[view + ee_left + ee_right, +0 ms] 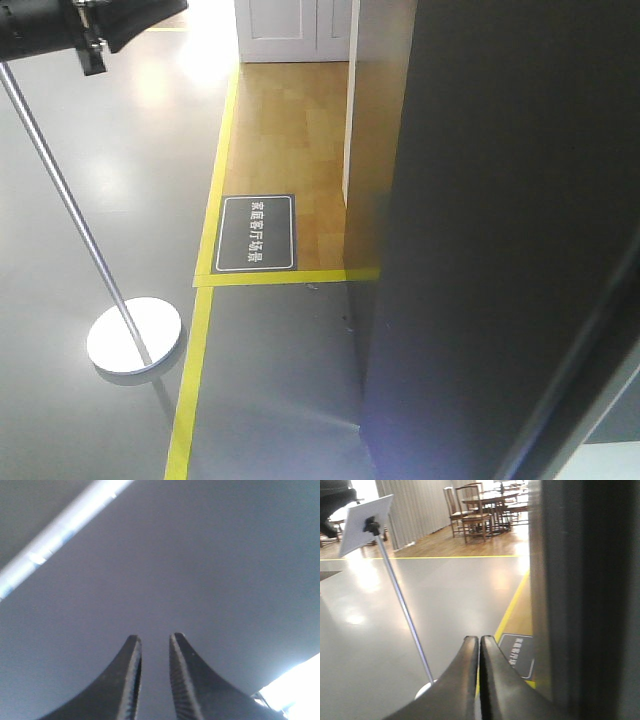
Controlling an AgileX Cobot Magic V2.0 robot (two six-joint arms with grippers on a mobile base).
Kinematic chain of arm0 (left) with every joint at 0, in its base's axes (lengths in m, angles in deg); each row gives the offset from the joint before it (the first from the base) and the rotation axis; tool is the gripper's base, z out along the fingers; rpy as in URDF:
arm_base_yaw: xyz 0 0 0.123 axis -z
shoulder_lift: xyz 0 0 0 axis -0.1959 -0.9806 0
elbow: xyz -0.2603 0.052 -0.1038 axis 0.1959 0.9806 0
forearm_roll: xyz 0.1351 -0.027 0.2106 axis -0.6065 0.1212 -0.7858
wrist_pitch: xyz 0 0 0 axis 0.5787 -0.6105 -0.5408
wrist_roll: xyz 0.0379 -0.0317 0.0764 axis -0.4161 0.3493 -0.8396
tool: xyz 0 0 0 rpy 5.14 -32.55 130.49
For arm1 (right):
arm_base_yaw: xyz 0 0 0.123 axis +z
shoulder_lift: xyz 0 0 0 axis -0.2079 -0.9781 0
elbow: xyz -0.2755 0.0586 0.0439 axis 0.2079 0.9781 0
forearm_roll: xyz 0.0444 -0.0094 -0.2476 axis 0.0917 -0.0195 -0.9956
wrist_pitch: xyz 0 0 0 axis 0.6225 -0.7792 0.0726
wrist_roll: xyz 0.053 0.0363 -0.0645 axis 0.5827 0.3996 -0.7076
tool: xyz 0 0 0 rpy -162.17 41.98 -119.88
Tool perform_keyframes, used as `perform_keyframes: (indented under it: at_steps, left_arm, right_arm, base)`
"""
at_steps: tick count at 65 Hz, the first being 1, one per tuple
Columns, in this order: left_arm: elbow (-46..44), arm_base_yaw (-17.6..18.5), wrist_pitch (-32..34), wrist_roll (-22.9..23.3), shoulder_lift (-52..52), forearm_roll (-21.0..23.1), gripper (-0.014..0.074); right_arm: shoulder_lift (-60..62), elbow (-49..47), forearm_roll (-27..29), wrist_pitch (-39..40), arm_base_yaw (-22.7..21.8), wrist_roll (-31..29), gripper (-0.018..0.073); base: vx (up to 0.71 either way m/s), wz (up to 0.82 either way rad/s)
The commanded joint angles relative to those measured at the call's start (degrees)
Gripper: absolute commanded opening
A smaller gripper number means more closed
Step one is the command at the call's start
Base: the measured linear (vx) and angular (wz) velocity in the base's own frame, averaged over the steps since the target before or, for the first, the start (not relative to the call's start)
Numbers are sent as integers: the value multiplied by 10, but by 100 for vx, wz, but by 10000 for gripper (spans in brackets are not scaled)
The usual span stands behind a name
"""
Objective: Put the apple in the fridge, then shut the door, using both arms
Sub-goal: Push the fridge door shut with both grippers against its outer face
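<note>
Grey glossy floor [100, 200] all around, with glare patches, and yellow tape [200, 330] boxing off a stretch of wood flooring [290, 130] that holds a dark floor sign [257, 233]. White panelled doors [290, 30] stand at the far end. From the right wrist we get a dining table [490, 499] and chairs [470, 515] on more wood.

Now the fridge [480, 230]: a tall dark grey slab filling the right of the front view, cut off by the frame on top, right and bottom. Its inside is out of sight, and so is the apple; where it lies I cannot tell. The left gripper [154, 639] faces a smooth grey face at close range, its ribbed pads [177, 680] slightly parted, nothing between them. The right gripper [479, 639] is clamped tip to tip on nothing, just beside the fridge's edge [590, 580].

A black arm [60, 30] pokes in top left, only partly seen. Left of the fridge a silver pole [70, 210] leans up from its round base [133, 335], carrying a white plate [365, 522]; open floor lies between pole and fridge.
</note>
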Motion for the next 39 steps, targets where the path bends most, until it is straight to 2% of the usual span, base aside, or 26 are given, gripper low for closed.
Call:
perform_keyframes:
  at_steps: [1, 18, 31, 39]
  left_arm:
    - [-18, -7, -10, -2, 28, 59, 154]
    - [-18, -7, -8, -2, 28, 59, 154]
    - [-18, -7, 0, -2, 28, 59, 154]
    - [-18, -7, 19, -2, 28, 54, 154]
  right_arm:
    - [-34, -29, 16, 68, -1, -22, 0]
    - [-143, -109, 12, 213, -1, -55, 4]
    - [-237, -181, 12, 249, -1, -58, 4]
    - [-290, -217, 14, 303, -1, -57, 4]
  base:
    - [0, 0]
    - [0, 0]
    - [0, 0]
    - [0, 0]
